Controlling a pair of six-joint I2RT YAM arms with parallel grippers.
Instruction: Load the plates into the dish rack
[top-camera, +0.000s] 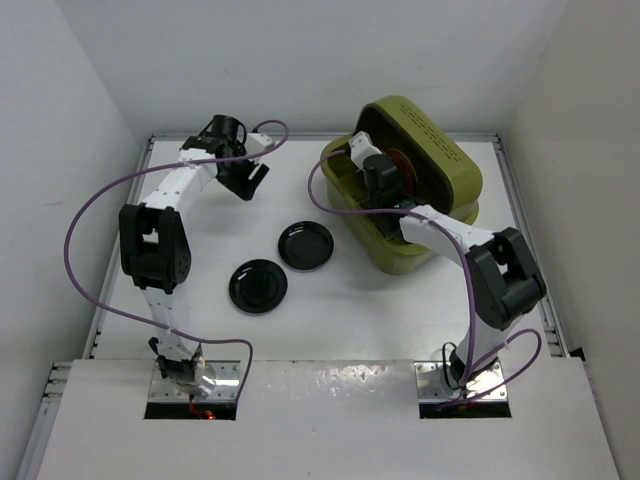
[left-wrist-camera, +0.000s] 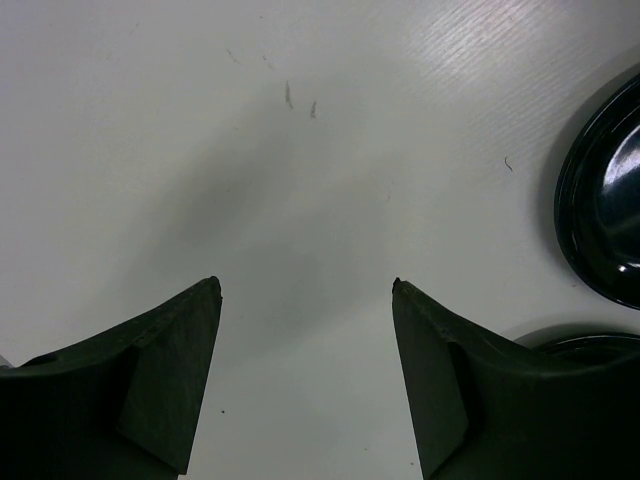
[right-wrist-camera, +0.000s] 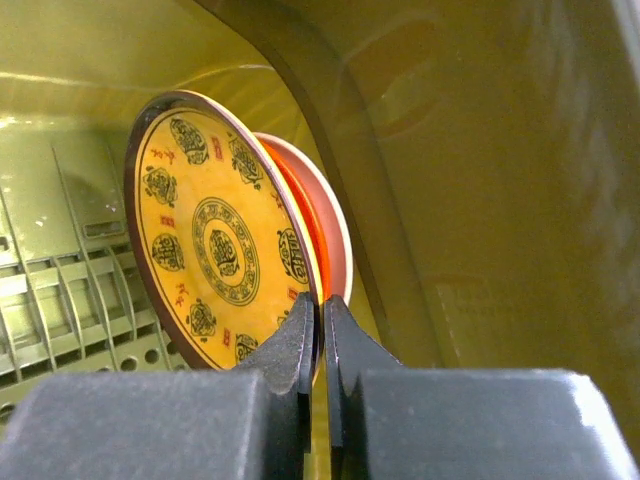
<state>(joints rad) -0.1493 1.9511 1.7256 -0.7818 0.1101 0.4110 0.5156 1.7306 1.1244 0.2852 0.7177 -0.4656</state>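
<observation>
My right gripper (right-wrist-camera: 321, 300) is inside the olive-green dish rack (right-wrist-camera: 480, 150), shut on the rim of the dark yellow patterned plate (right-wrist-camera: 215, 235), which stands on edge. The orange plate (right-wrist-camera: 325, 215) stands on edge right behind it, with the cream plate between it and the rack's wall. From above, the rack (top-camera: 455, 170) is at the back right with its lid up, and the right gripper (top-camera: 378, 175) is in it. Two glossy black plates (top-camera: 306, 244) (top-camera: 259, 285) lie flat mid-table. My left gripper (top-camera: 252, 180) is open and empty over bare table (left-wrist-camera: 307, 285); both black plates (left-wrist-camera: 605, 210) (left-wrist-camera: 590, 345) show at its right. The cream plate is partly in view.
The rack's slatted floor (right-wrist-camera: 60, 300) lies to the left of the standing plates. White walls enclose the table on the left, back and right. A purple cable (top-camera: 90, 210) loops out beside the left arm.
</observation>
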